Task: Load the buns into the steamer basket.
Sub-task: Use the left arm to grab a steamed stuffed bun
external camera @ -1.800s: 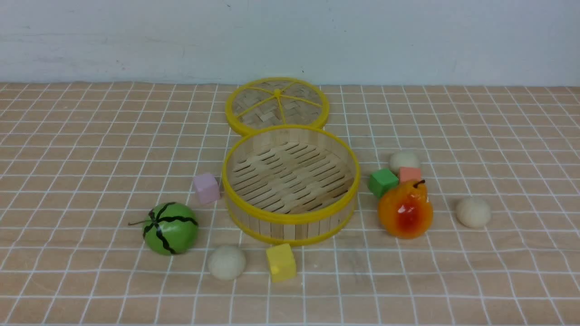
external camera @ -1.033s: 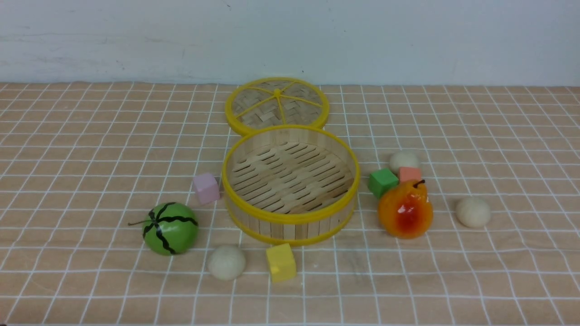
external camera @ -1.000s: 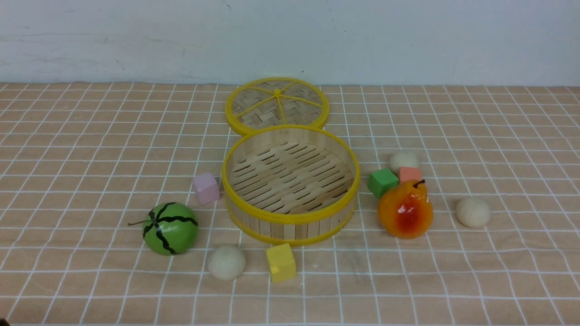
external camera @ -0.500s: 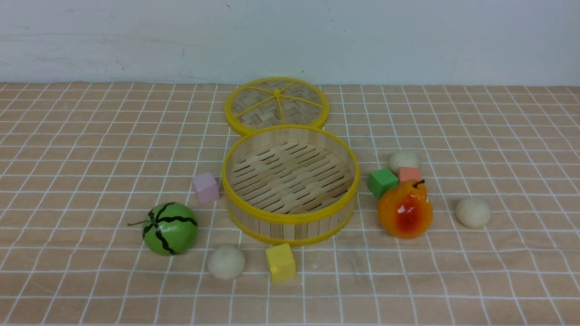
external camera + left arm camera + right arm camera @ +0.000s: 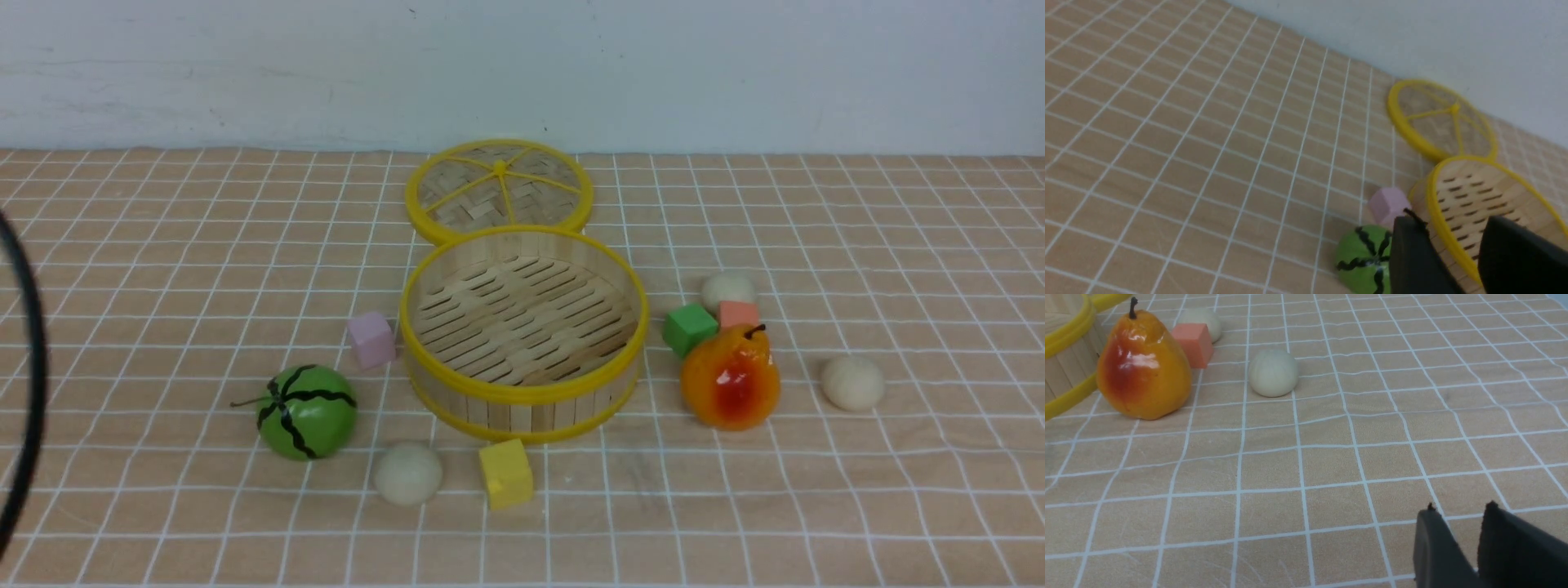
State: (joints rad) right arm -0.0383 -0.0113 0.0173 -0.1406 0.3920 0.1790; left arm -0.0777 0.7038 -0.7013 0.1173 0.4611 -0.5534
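Only a thin black cable (image 5: pixel 33 359) has come into the front view, arcing down its left edge; everything on the peach checked tablecloth (image 5: pixel 163 245) lies where it lay a moment ago. All three small, smooth, cream-coloured dough buns are on the cloth, outside the round bamboo steamer basket (image 5: pixel 522 394) with its slatted floor and yellow rims, which is empty. The near bun (image 5: pixel 408 473) sits in front of the basket, between the green striped toy melon (image 5: pixel 308 411) and the yellow wooden cube (image 5: pixel 506 474). The right bun (image 5: pixel 852 382) lies alone beyond the glossy orange plastic pear (image 5: pixel 731 380). The far bun (image 5: pixel 728 290) is tucked behind the pear, just beside the salmon cube (image 5: pixel 739 314).

The left gripper (image 5: pixel 1449 220) is partly open and empty, near the melon and the basket's wall. The right gripper (image 5: pixel 1461 507) is low over bare cloth, well short of the right bun, its fingers parted by a narrow slit with nothing in it.

The near bun looks the tightest pick: fingers coming down could knock the melon rolling or shove the cube. A slit that narrow would push a bun rather than straddle it, and a ball rolls. Reaching the far bun risks toppling the pear. A hard squeeze may dent the dough, and a release clipping the rim would drop a bun outside.
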